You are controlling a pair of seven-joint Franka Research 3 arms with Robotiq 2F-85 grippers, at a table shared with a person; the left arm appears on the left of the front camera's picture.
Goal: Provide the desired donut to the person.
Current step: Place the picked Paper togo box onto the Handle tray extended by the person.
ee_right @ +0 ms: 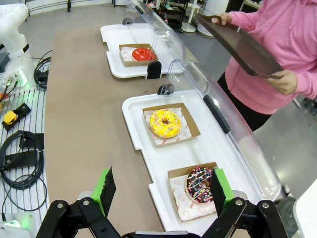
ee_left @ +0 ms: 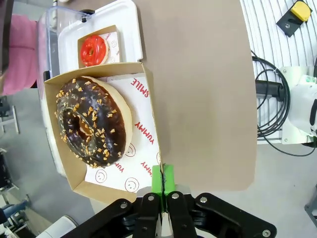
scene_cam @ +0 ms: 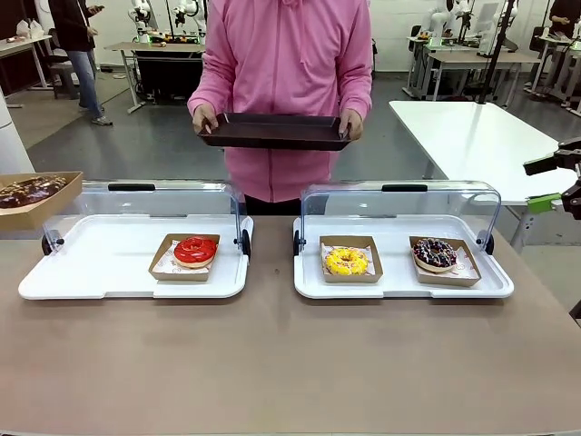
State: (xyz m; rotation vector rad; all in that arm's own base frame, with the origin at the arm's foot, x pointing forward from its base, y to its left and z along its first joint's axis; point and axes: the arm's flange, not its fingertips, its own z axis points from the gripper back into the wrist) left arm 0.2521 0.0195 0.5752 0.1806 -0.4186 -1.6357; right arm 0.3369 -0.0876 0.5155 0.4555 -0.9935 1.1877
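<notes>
The person (scene_cam: 286, 64) in a pink hooded sweatshirt stands at the far side and holds out a dark tray (scene_cam: 272, 130) with both hands. My left gripper (ee_left: 162, 184) is shut on the rim of a cardboard tray (ee_left: 144, 124) that carries a chocolate donut with nut bits (ee_left: 91, 126). That tray (scene_cam: 36, 195) hangs in the air at the far left. A red donut (scene_cam: 195, 251), a yellow donut (scene_cam: 346, 262) and a chocolate sprinkle donut (scene_cam: 435, 253) rest in their own cardboard trays. My right gripper (ee_right: 162, 193) hangs open above the table's right end, with nothing between its fingers.
Two white display trays (scene_cam: 91, 263) (scene_cam: 399, 286) with raised clear lids (scene_cam: 399, 204) lie side by side. A white table (scene_cam: 472, 136) stands behind on the right. Cables and a yellow button box (ee_right: 10, 118) lie beside the table.
</notes>
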